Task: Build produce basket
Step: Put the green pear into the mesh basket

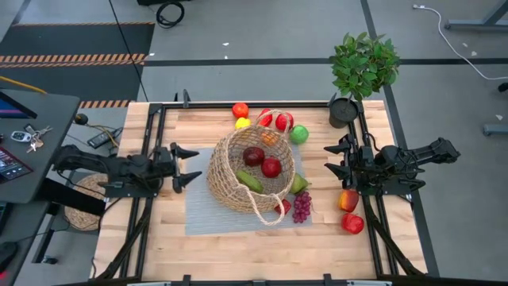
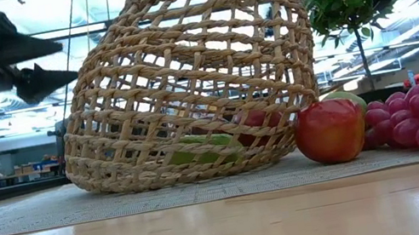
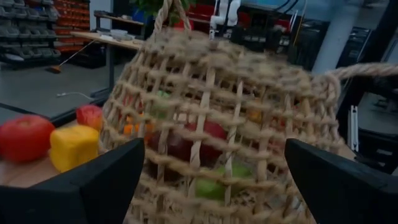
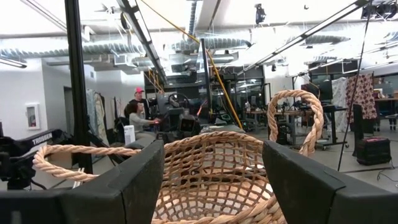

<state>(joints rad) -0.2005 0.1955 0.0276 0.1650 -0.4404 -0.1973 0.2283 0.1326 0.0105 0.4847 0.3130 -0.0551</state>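
While I hold: basket (image 1: pixel 250 179) lies tipped on mat (image 1: pixel 202 218), some fruit inside.
Left gripper (image 1: pixel 190 167): wide open, empty, beside basket.
Right gripper (image 1: pixel 333 159): part-open, empty.
Risk: my nudge rolls basket, spilling fruit.

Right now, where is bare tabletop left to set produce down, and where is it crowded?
Free: the near table strip below the grey mat, and the wood beside left gripper. Crowded: behind the basket, and beside grapes near right gripper.
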